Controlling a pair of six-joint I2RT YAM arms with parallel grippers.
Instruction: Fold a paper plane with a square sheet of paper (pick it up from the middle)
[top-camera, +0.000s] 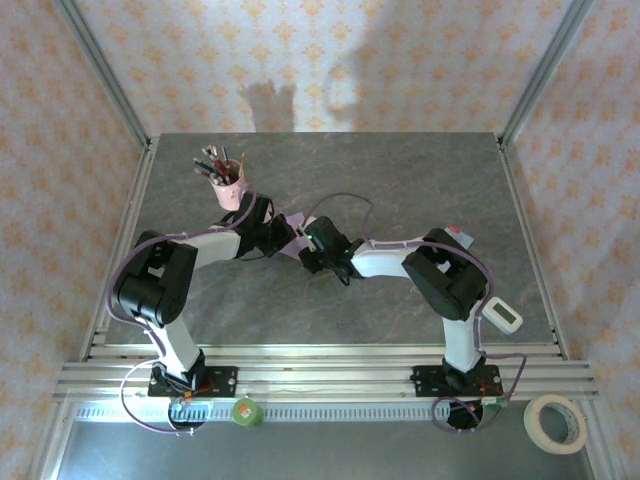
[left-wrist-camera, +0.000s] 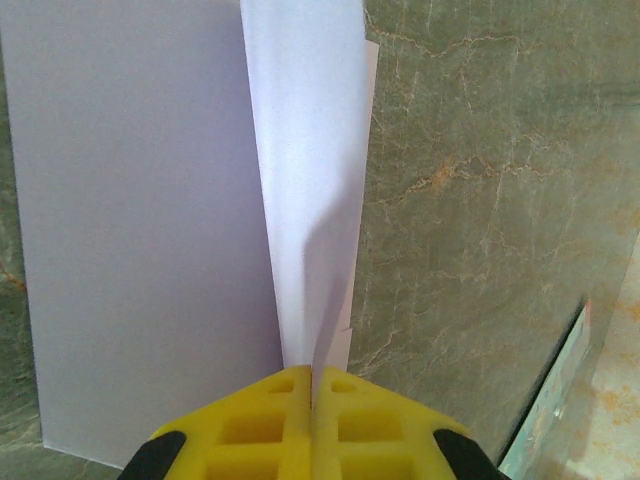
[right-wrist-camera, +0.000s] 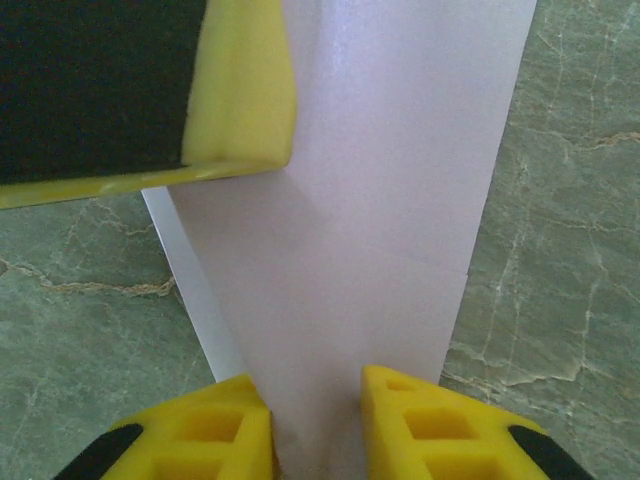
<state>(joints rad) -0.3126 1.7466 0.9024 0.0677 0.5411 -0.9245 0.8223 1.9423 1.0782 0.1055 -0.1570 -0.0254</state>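
**Inspector:** Status of the fold?

**Operator:** Early, by my reading. The square sheet of paper (left-wrist-camera: 140, 220) lies near the middle of the bench (left-wrist-camera: 480, 200), one half flat, with a ridge pulled up along its middle. My left end effector (left-wrist-camera: 312, 385) is clenched on that ridge. My right end effector (right-wrist-camera: 315, 400) straddles the paper, jaws apart, not visibly pinching. The centre crease looks unpressed. Nose folds and wings are not yet made.

**Inspector:** Brands, labels, writing?

**Operator:** None legible on the paper or the bench.
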